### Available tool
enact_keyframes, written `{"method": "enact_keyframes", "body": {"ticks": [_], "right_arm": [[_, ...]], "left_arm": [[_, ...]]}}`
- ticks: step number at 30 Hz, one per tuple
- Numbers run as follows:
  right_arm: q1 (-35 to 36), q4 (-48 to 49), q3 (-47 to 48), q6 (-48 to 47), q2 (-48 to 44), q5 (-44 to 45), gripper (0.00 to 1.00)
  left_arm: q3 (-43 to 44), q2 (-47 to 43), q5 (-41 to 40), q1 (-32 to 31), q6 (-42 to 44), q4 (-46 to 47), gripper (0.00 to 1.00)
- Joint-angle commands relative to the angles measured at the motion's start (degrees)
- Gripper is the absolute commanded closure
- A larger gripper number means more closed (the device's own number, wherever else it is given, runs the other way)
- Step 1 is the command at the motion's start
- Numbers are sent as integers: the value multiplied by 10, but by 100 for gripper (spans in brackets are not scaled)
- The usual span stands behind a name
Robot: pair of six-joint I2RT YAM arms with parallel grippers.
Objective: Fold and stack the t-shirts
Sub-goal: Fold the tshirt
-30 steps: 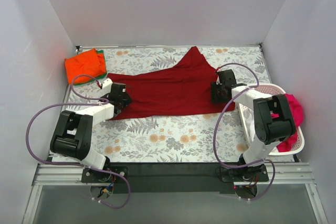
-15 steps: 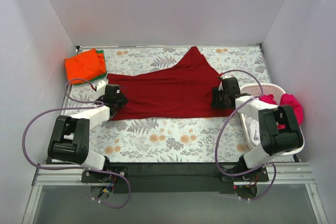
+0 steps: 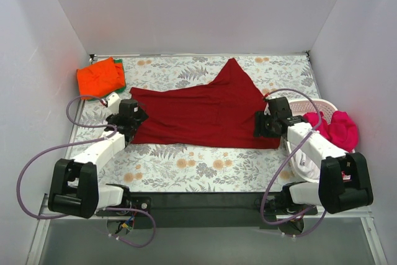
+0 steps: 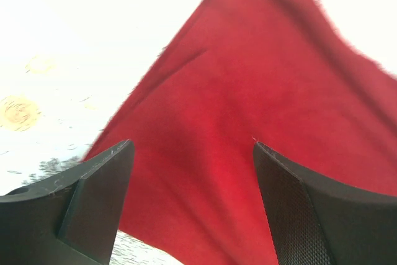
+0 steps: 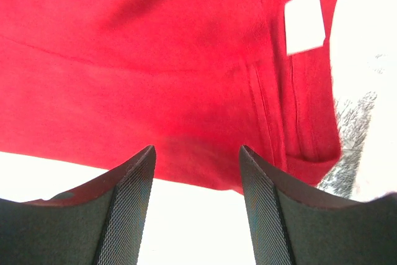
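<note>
Both arms reach low and forward from their bases, elbows out, with the left gripper [image 3: 128,115] and the right gripper [image 3: 267,123] turned inward toward each other, well apart, each with its jaws parted.

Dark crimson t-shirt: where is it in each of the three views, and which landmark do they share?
Top external: dark crimson t-shirt spread across the middle.
Left wrist: fills centre and right, narrowing upward.
Right wrist: fills the upper part, white tag at top right.
Shared landmark: floral table cover along the shirt's edge.
</note>
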Motion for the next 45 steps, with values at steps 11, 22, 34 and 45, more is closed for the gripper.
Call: {"method": "enact_keyframes", "body": {"ticks": [11,22,34,45], "right_arm": [[29,78,190,-19,122,-84,49],[75,107,173,-19,238,-42,52],[99,103,28,21,190,-49,52],[101,82,35,3,109,-52,52]], "left_arm": [[116,103,37,-71,5,34,28],[94,197,34,-75,5,48,28],[-31,97,42,-74,-32,-2,28],[29,-16,-66,-84,-26,-68,25]]}}
